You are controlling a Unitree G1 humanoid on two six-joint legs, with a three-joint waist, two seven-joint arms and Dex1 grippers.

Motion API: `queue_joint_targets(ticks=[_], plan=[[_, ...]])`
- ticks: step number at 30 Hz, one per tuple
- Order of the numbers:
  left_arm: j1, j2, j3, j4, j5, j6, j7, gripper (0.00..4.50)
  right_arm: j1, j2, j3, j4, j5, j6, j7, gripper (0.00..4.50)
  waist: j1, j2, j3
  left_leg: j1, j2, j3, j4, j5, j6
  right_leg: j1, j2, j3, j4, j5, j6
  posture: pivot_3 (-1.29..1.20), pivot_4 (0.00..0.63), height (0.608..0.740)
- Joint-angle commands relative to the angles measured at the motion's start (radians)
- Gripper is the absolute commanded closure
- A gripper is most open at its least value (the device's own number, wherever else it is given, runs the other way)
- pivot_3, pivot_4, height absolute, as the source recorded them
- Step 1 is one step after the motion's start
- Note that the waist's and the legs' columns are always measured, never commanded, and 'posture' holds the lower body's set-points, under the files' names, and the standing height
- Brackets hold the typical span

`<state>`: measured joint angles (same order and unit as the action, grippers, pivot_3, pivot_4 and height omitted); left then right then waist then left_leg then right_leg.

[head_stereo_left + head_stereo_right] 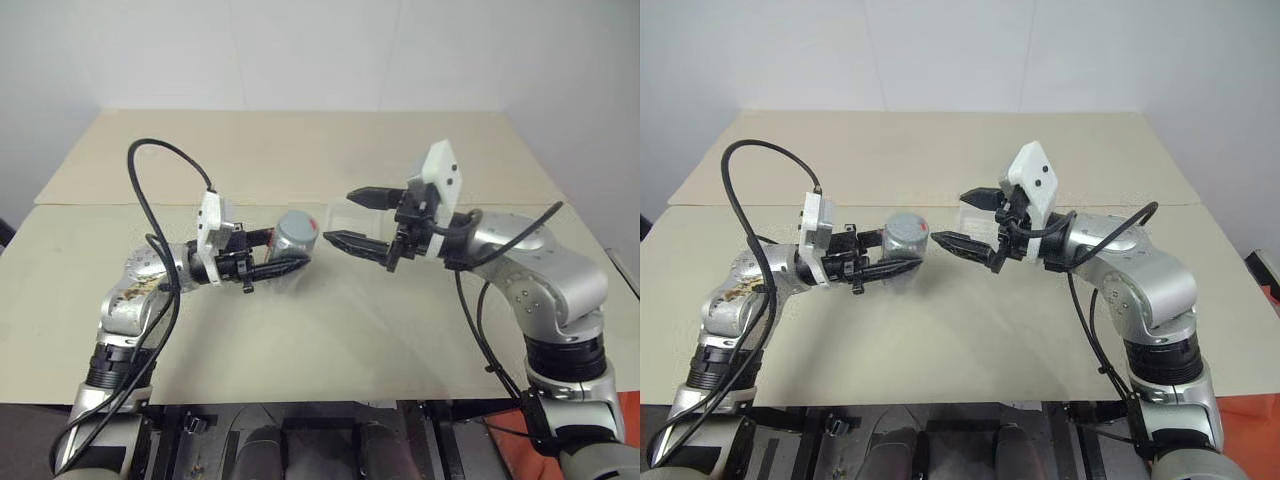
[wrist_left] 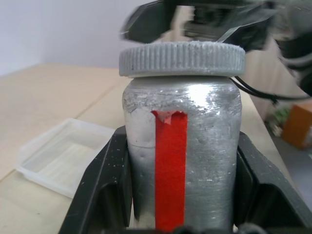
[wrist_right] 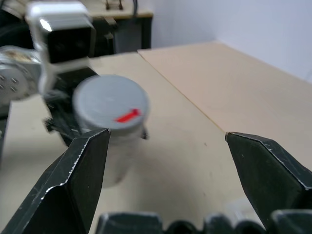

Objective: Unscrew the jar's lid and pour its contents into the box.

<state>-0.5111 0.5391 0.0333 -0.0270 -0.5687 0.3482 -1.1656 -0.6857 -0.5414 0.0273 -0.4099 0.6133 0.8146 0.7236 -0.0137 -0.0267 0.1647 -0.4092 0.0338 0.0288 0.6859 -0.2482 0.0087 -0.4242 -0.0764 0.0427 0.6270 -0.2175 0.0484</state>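
The jar (image 2: 185, 146), clear with a red vertical stripe, is held above the table with my left gripper (image 1: 288, 256) shut on its body, one black finger on each side. The grey ribbed lid (image 2: 181, 58) sits on the jar, and a small red mark shows on its flat face (image 3: 109, 102). My right gripper (image 1: 338, 217) stands open, level, facing the lid from a short gap without touching it. The box (image 2: 58, 158), shallow and transparent, lies on the table beyond the jar, partly behind the right gripper.
The beige table (image 1: 300, 150) has a seam running across it behind the grippers. Its front edge lies close below my arms. An orange object (image 2: 297, 124) sits off the table's side.
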Motion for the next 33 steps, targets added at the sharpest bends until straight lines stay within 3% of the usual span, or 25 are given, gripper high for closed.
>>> queue_joint_targets(ticks=[1,9,33], plan=[[-0.001,-0.006,0.02,-0.055,-0.026,-0.001,0.014,2.08,0.004,-0.021,-0.014,-0.018,-0.007,-0.002,-0.011,0.06,0.0,0.0,0.0,0.0,0.0,0.0,0.0,0.0,0.0,0.0,0.0,0.0,0.0,0.0,0.0,0.0,0.15,0.74],[-0.005,0.001,0.01,-0.063,-0.043,0.005,-0.003,2.08,0.005,-0.005,0.073,0.022,-0.09,-0.021,-0.039,0.06,-0.003,0.0,0.0,0.001,0.0,0.0,0.0,0.0,0.0,0.0,0.0,0.0,0.0,0.0,0.0,0.0,0.15,0.74],[-0.048,0.008,-0.053,0.006,0.021,-0.022,-0.085,2.08,-0.048,0.073,0.098,-0.007,-0.079,0.034,-0.056,0.06,0.0,0.0,0.0,0.0,0.0,0.0,0.0,0.0,0.0,0.0,0.0,0.0,0.0,0.0,0.0,0.0,0.15,0.74]])
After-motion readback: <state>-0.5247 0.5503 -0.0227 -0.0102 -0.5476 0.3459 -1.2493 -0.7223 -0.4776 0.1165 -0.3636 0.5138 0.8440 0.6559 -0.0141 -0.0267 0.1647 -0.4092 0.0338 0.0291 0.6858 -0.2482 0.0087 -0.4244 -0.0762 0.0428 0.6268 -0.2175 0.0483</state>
